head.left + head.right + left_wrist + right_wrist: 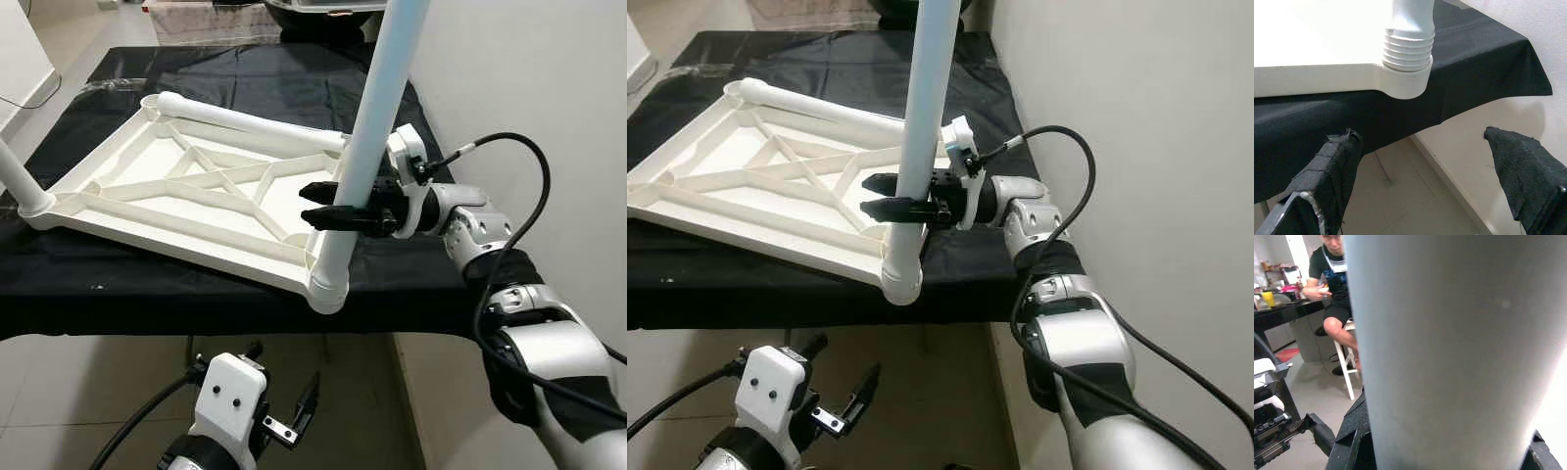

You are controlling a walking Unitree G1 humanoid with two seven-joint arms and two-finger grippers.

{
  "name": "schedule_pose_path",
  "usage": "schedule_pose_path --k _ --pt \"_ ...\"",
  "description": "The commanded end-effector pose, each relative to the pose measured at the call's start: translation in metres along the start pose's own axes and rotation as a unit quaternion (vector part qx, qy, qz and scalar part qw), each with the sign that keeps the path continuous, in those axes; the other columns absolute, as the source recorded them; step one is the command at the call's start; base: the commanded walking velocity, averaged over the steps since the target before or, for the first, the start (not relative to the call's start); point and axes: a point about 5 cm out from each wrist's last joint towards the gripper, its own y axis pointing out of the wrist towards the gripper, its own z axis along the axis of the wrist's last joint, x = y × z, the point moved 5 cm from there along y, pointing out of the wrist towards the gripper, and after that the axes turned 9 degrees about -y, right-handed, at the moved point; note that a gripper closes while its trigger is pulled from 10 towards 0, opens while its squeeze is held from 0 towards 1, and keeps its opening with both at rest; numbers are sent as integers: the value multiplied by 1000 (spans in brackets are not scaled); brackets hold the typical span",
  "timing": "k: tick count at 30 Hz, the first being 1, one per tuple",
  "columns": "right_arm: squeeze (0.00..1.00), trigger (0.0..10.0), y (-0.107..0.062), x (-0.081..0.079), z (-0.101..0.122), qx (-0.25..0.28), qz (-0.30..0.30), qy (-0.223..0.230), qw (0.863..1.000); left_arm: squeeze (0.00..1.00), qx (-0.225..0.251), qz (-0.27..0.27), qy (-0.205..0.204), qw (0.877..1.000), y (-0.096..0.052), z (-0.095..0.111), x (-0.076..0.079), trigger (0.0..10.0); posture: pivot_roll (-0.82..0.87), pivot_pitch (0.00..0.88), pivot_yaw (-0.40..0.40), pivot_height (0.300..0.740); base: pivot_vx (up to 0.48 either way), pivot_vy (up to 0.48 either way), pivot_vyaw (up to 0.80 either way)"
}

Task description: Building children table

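The white plastic ribbed tabletop lies upside down on the black-clothed desk, its near right corner at the desk's edge; the tall white plastic leg stands in that corner's socket, threads visible above the collar; the right hand is clamped on the leg low down; turn it squarely, keeping it upright so the threads don't cross; the left hand is held open in front of the desk edge.
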Motion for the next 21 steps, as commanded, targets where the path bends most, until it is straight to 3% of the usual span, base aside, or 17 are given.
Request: schedule_pose_path --k 1,12,21 --pt "0 10000 8 -12 -26 -37 26 25 999 0 -7 0 1 1000 -2 -2 1 10000 137 227 -46 740 0 0 0" --pt "0 10000 20 -18 -42 -86 50 11 995 0 -6 3 2 1000 -2 -2 2 10000 133 228 -48 740 0 0 0" --pt "0 10000 26 -5 -41 -98 8 -5 995 0 -5 5 0 1000 -3 -1 4 10000 136 239 -56 740 0 0 0"
